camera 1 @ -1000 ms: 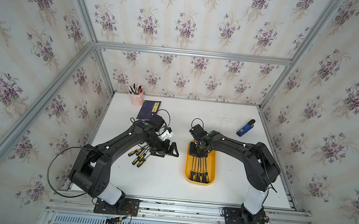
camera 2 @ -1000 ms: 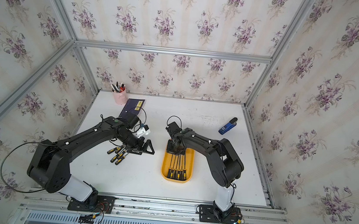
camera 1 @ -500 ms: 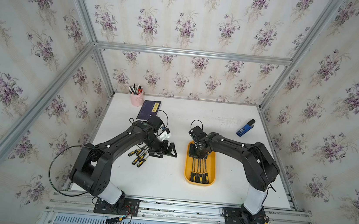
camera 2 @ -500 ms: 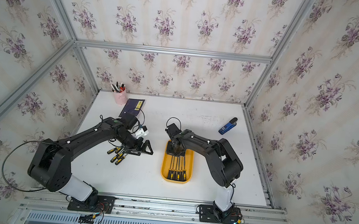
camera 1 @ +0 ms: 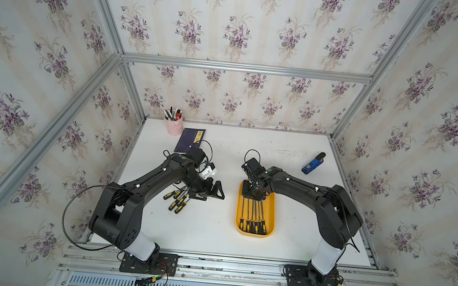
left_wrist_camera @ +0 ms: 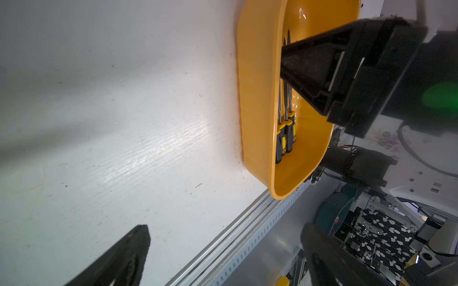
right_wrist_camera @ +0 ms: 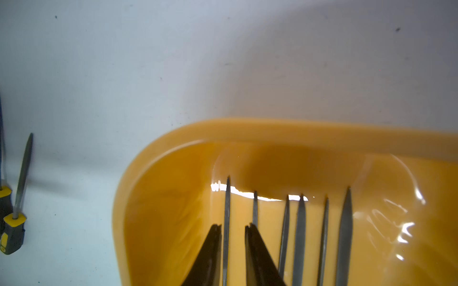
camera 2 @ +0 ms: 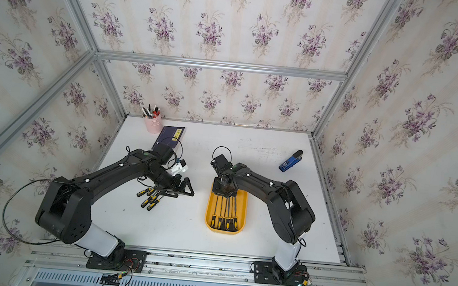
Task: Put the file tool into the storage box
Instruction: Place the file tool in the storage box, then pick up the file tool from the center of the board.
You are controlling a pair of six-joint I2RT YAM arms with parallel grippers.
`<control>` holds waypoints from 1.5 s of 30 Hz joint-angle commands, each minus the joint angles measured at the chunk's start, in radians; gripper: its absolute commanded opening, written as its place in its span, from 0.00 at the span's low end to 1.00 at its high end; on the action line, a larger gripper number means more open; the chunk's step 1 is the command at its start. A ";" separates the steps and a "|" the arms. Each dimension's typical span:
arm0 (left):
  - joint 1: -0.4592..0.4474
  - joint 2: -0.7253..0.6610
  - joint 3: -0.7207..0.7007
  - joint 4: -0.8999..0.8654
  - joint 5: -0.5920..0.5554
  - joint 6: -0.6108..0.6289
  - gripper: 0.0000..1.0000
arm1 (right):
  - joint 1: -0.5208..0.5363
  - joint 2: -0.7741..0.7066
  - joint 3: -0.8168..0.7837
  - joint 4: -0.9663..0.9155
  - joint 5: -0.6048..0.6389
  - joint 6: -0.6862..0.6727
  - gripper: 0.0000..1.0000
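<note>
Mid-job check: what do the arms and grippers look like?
The left arm and right arm are black, each with a white lower segment above a black base plate. Black cable loops sit at both wrists; a long cable hangs by the left base. The left gripper and right gripper have black tapered fingers.

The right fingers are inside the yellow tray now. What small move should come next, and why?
Probably lift the right gripper straight up. Its fingers stand apart around a file that lies flat in the storage box, so it seems released.
</note>
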 commanded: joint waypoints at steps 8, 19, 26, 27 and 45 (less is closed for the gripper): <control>0.024 -0.032 -0.019 -0.064 -0.129 -0.035 1.00 | -0.008 -0.125 0.047 -0.081 0.073 0.005 0.24; 0.048 0.080 -0.020 -0.179 -0.540 0.025 0.88 | -0.017 -0.211 0.009 -0.082 0.050 0.023 0.23; 0.047 0.085 -0.067 -0.150 -0.620 0.025 0.83 | -0.017 -0.218 -0.037 -0.062 0.039 0.030 0.23; 0.046 0.087 -0.077 -0.142 -0.623 0.022 0.82 | -0.017 -0.214 -0.039 -0.061 0.038 0.030 0.23; 0.017 0.151 -0.123 -0.076 -0.655 0.013 0.57 | -0.017 -0.200 -0.052 -0.047 0.031 0.022 0.22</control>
